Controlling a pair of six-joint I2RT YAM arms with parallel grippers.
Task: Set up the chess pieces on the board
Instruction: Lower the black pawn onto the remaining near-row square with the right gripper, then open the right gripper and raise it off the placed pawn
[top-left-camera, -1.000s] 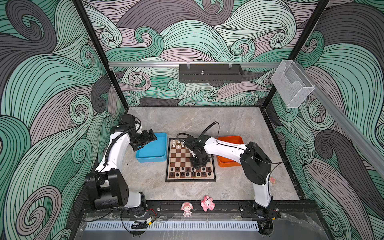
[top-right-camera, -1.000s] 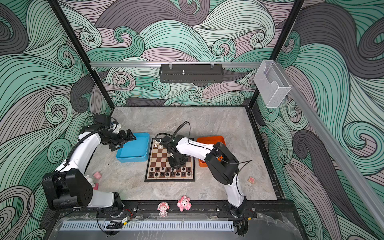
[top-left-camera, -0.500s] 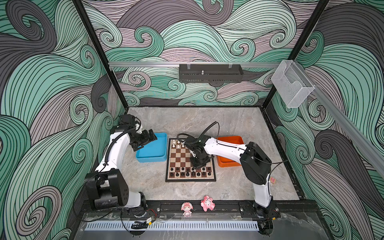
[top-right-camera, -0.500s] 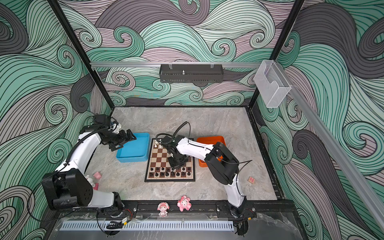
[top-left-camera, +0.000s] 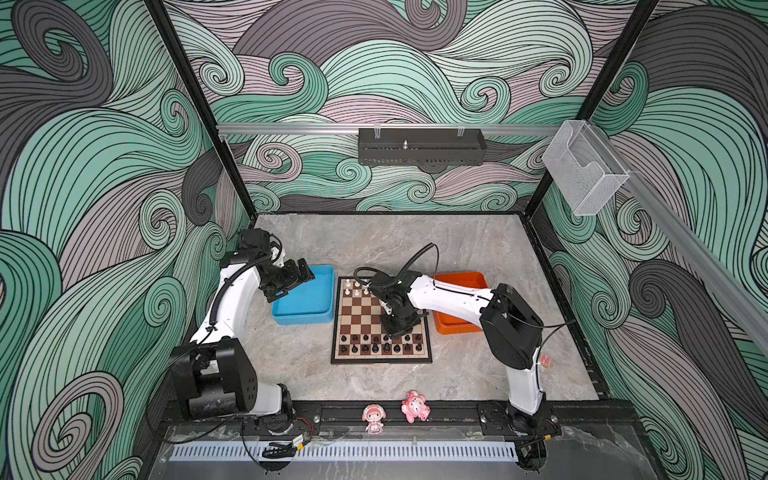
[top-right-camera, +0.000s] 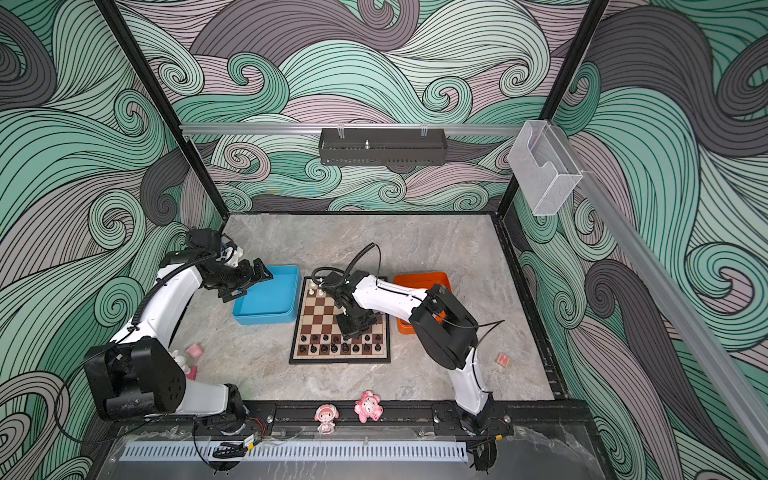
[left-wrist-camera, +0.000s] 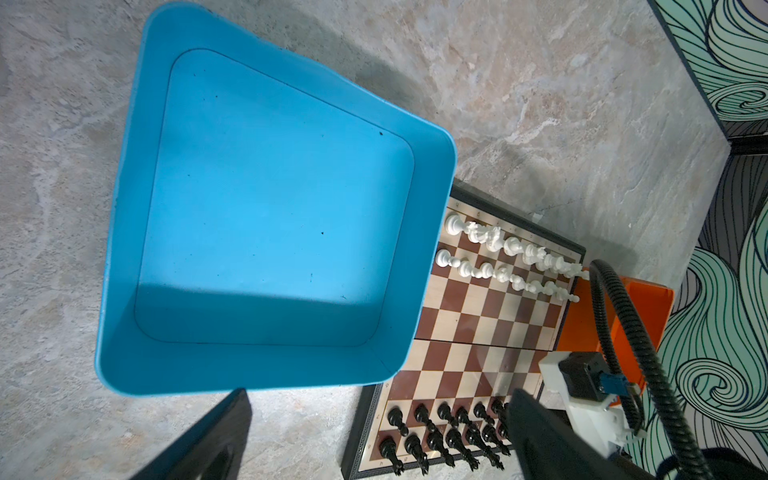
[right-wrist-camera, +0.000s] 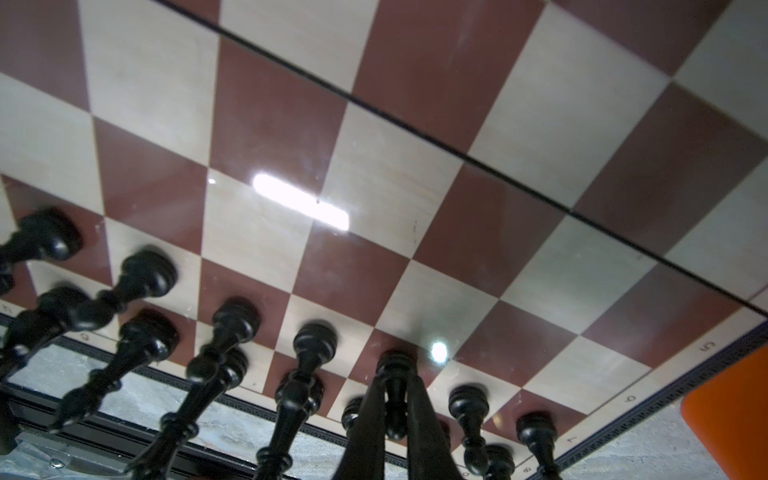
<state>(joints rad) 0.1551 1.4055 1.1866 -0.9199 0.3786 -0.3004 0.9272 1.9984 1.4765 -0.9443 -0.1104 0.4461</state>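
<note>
**Black pawn** (right-wrist-camera: 395, 365), pinched between the fingers of the right claw (right-wrist-camera: 395, 390), stands in the near second rank of the chessboard (top-left-camera: 361, 316). White chessmen (left-wrist-camera: 513, 259) fill the far two ranks and black chessmen (top-left-camera: 376, 348) nearly fill the near two, so setup is judged almost finished. Neighbouring pieces crowd the pawn; the middle ranks lie bare. The left claw (top-left-camera: 296, 282) hangs spread over the empty blue tray (left-wrist-camera: 120, 249).

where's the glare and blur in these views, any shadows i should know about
right wrist view: a bright strip of glare and a small round spot on the board, black pieces close to the lens stretched and soft; left wrist view: sharp, a dark shadow band across part of the floor of the blue tray.
</note>
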